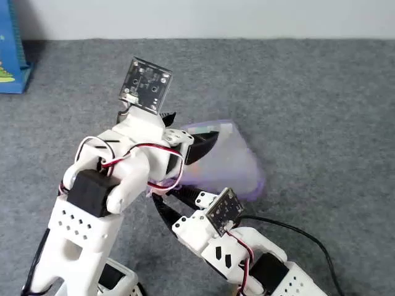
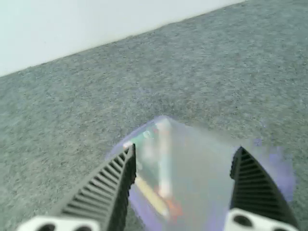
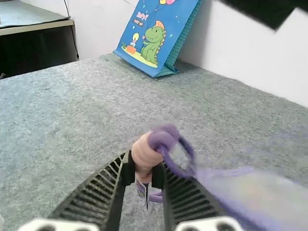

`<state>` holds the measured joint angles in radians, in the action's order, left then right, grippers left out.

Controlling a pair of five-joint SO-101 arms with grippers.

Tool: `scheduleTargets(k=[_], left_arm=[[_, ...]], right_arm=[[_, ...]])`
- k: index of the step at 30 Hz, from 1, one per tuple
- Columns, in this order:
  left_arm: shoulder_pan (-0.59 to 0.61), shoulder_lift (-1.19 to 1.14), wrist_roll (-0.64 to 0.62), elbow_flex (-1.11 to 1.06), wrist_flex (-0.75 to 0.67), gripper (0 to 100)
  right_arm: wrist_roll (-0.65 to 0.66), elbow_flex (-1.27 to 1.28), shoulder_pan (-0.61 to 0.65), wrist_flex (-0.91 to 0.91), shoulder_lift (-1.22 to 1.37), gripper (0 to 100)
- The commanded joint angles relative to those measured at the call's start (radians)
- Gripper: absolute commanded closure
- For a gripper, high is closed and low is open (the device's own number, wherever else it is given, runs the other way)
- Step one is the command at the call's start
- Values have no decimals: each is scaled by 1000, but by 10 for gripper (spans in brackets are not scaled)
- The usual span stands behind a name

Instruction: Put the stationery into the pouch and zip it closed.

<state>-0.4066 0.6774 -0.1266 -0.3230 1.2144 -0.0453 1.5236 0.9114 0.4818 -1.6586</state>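
Closest to its wrist lens, the right gripper point(image 3: 144, 168) has its jaws pinched tight on a peach-coloured tab point(image 3: 143, 155) at one end of the pouch point(image 3: 250, 187). A purple loop point(image 3: 172, 144) hangs off that tab, just beside the fingers. The pouch is translucent purple and trails away from this gripper across the grey table point(image 1: 321, 92).

The left gripper point(image 2: 185, 149) hangs over the same pouch with jaws spread wide, gripping nothing. The pouch body lies below and between its two fingers.

Count: one pouch, two arms, one blue gift bag point(image 3: 156, 36) with a dinosaur print standing against the wall, well apart from the pouch. Stationery point(image 2: 156, 192) shows through the pouch wall as blurred coloured streaks; number of pieces cannot be told.
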Motion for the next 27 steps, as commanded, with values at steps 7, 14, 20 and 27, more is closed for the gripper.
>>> scheduleTargets(k=[7,14,20,27], left_arm=[[57,40,55,74,41,694],[264,244,160,56,152,694],[350,388,287,-133,152,694],[348,534,347,-364,100,693]], right_arm=[[26,-8,-10,5,-28,991],[44,-144,-133,128,-30,991],[8,-374,-154,375,-31,991],[9,-571,-151,475,-21,991]])
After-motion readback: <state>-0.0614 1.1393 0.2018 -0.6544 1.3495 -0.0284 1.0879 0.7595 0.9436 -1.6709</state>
